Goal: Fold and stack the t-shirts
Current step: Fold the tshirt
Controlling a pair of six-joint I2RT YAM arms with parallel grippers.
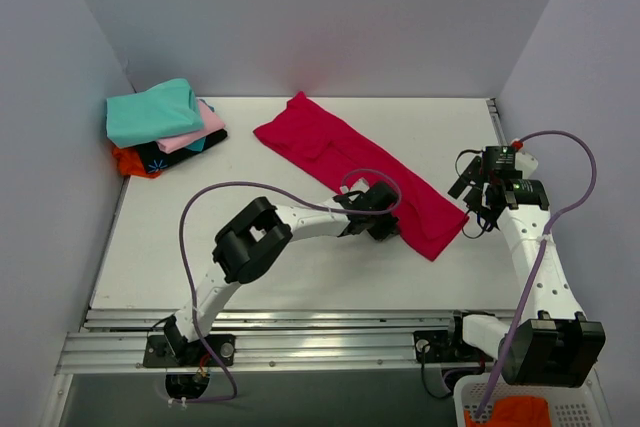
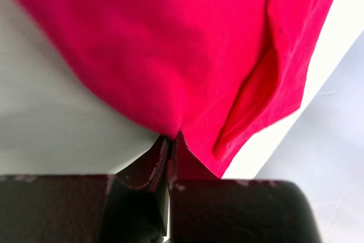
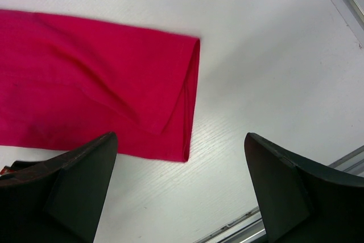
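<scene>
Your left gripper is pinched on the near long edge of the crimson t-shirt, lying far-left to near-right mid-table; right gripper, jaws wide, sits nearer its near-right end.

White counter: crimson t-shirt, folded into a long strip, lying diagonally mid-surface; stack of folded t-shirts in far-left corner.

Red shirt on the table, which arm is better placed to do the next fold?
Left, probably. The left claw is shut on the red shirt at its near edge; the right claw is open over bare table beside the shirt's end, gripping nothing.
</scene>
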